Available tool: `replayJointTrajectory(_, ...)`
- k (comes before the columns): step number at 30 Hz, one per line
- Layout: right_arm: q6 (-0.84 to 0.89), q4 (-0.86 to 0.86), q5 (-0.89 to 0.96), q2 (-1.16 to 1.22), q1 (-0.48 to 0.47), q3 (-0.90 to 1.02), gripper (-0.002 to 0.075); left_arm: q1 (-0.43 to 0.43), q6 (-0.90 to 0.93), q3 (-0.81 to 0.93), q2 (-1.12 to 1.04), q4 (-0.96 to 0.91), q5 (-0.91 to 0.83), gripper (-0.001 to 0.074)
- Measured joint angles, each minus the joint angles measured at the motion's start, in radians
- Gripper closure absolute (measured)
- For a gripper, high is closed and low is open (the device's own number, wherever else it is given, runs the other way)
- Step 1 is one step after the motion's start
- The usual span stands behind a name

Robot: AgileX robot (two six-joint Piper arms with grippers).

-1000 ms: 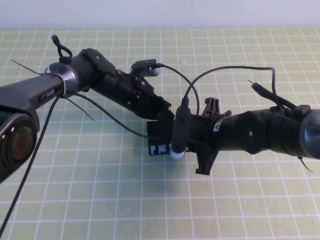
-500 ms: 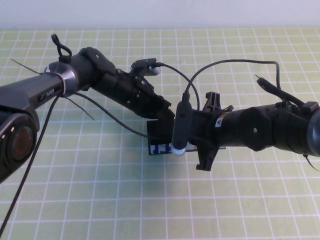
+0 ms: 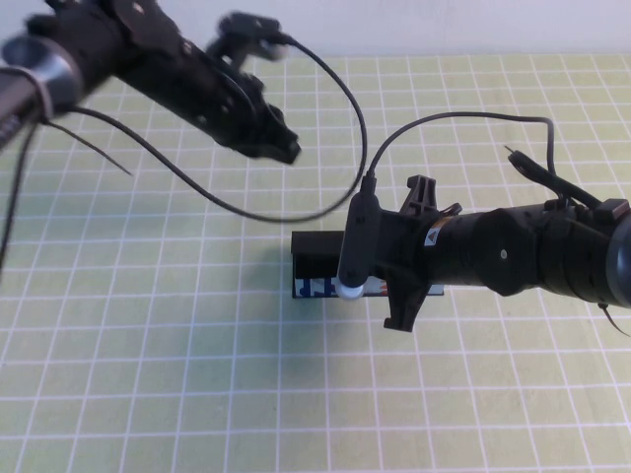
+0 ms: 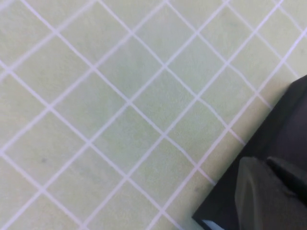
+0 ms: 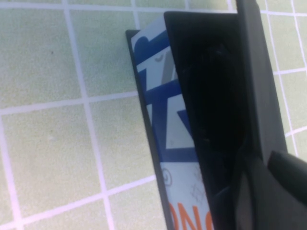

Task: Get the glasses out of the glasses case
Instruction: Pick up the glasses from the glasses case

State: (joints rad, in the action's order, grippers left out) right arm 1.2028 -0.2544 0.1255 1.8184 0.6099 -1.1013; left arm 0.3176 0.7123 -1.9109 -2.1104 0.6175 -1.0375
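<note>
The right gripper (image 3: pixel 367 258) sits pinched nearly shut over the glasses case (image 3: pixel 317 248) mid-table; lift the lid gently. The left gripper (image 3: pixel 281 148) hovers apart, fingers unclear

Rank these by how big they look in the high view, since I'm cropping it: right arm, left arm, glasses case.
1. Right arm, reaching over the case.
2. Left arm, raised at far left; nearness to the camera makes these two unsure.
3. Glasses case, mostly hidden under the right arm.

Bright, even overhead light; the raised left arm (image 3: pixel 148 59) smears with motion blur, soft shadows below.
</note>
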Motion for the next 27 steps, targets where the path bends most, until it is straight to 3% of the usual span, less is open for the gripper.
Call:
replayJointTrajectory(4,-0.002,-0.010,-0.003,0.000,0.000,0.000,0.0706,-0.055,0.019,0.058,0.115,0.043,-0.009,0.0739)
replayJointTrajectory(8,-0.002,-0.012,-0.004,0.000,0.000,0.000,0.0706,-0.070,0.134,0.268,0.284,0.130,0.080,0.0739)
replayJointTrajectory(12,-0.002,-0.019,-0.004,0.000,0.000,0.000,0.0706,-0.070,0.416,0.561,0.428,0.379,0.186,0.0739)
replayJointTrajectory(18,-0.002,-0.025,-0.006,0.000,0.000,0.000,0.0706,-0.062,0.882,0.918,0.470,0.793,0.241,0.0739)
replayJointTrajectory(21,-0.002,-0.030,-0.006,0.000,0.000,0.000,0.0707,-0.062,1.027,1.010,0.470,0.855,0.261,0.0739)
replayJointTrajectory(27,-0.002,-0.054,-0.007,0.000,0.000,0.000,0.0707,-0.062,1.121,1.039,0.396,0.951,0.263,0.0739)
